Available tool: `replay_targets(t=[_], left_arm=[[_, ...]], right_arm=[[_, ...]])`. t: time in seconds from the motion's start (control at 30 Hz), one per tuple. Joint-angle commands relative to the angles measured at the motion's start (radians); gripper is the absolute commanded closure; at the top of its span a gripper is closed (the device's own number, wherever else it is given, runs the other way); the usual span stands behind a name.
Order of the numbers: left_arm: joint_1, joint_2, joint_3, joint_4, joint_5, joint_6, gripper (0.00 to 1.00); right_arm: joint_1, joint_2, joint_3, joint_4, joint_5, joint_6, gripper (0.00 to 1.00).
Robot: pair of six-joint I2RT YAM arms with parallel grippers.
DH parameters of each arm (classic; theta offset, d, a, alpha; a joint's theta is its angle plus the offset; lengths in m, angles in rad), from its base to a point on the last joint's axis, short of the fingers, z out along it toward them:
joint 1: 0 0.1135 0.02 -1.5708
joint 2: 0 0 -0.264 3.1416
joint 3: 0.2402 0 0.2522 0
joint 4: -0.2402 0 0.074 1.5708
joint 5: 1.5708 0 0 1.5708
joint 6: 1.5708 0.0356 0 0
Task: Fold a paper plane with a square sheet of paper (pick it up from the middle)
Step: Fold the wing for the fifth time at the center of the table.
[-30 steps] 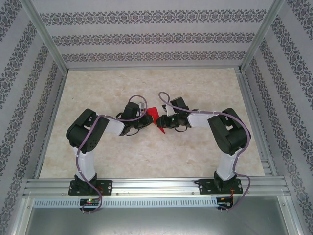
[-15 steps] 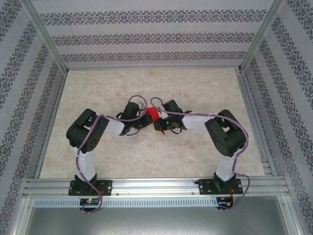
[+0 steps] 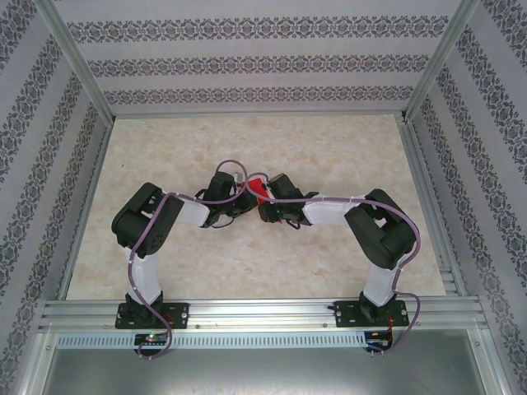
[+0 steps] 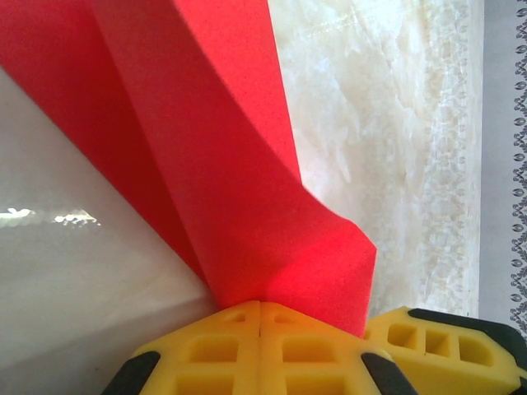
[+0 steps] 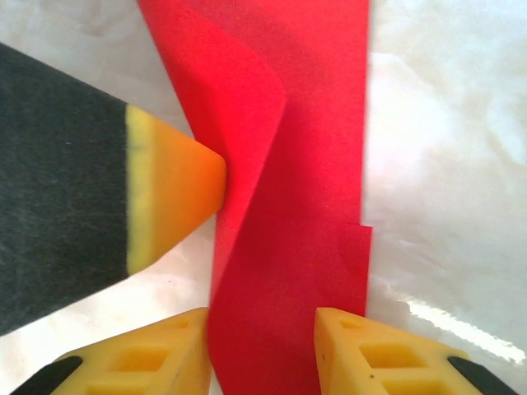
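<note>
Centrally above the marbled tabletop (image 3: 329, 148), the matte red paper sheet (image 4: 247, 164), bent into long folds, fans toward 12 o'clock from the pinching yellow jaws of the left gripper (image 4: 260, 309), while the right gripper (image 5: 262, 321) holds its jaws spread around it.

The thin bright red sheet of paper (image 4: 247, 206) is one plain, unmarked red, darker where its folds shade it. The smooth stone-look table (image 3: 329, 148) is cream with faint beige marbling and white glare. The left gripper (image 4: 259, 311) and right gripper (image 5: 262, 329) are yellow trimmed in black. The left arm (image 3: 148, 222) and right arm (image 3: 379, 230) are black and white, with mauve-grey cables (image 3: 134, 255). The flat enclosure walls (image 3: 247, 62) are white with bands of dark grey floral ornament.
</note>
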Motion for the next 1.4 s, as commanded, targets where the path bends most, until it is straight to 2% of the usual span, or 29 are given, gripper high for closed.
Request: replay_targets(t=[0.0, 0.1, 0.27, 0.57, 0.83, 1.1, 1.37], left_arm=[[-0.007, -0.055, 0.022, -0.063, -0.004, 0.021, 0.93], [-0.008, -0.096, 0.03, -0.134, -0.029, 0.061, 0.92], [-0.004, -0.084, 0.039, -0.144, -0.022, 0.067, 0.92], [-0.001, -0.06, 0.066, -0.143, -0.01, 0.057, 0.92], [-0.001, -0.053, 0.073, -0.145, -0.008, 0.051, 0.93], [0.003, -0.054, 0.07, -0.146, -0.013, 0.046, 0.93], [0.024, -0.081, 0.046, -0.163, -0.03, 0.052, 0.93]], right_arm=[[0.002, -0.043, -0.016, 0.035, 0.03, -0.032, 0.62], [0.0, -0.042, -0.004, 0.03, 0.018, -0.079, 0.59], [0.002, -0.044, -0.006, 0.074, 0.014, -0.194, 0.54], [0.016, -0.013, -0.036, 0.213, 0.055, -0.352, 0.53], [0.036, 0.016, -0.059, 0.288, 0.106, -0.427, 0.58], [0.028, 0.039, -0.062, 0.289, 0.115, -0.426, 0.7], [-0.002, 0.023, -0.076, 0.3, 0.052, -0.389, 0.93]])
